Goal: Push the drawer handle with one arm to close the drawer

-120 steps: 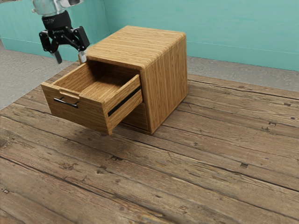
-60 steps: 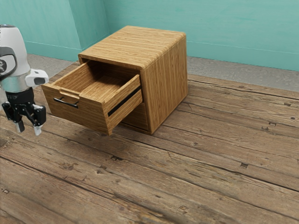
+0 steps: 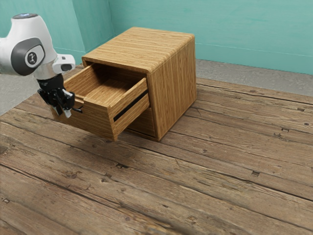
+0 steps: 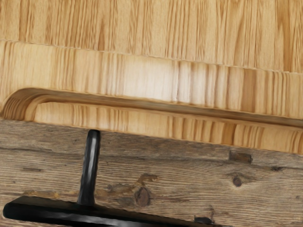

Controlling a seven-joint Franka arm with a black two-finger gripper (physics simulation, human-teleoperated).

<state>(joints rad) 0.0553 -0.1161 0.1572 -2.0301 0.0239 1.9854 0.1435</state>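
The black bar handle (image 3: 78, 110) lay at three o'clock from the pincer (image 3: 62, 112) in the exterior view, very near and partly hidden behind it; I couldn't tell whether they touched, or whether the pincer stood wide or narrow. A scooped notch (image 4: 165, 106) cut the rim above the handle. The open wooden drawer (image 3: 93, 120) jutted toward eight o'clock from its cabinet (image 3: 176, 83), with plank tabletop (image 3: 195, 171) at four o'clock.

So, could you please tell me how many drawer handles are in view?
1: the black handle, on the front of the pulled-out drawer, by the gripper. Another could be hidden lower on the cabinet, behind that drawer.
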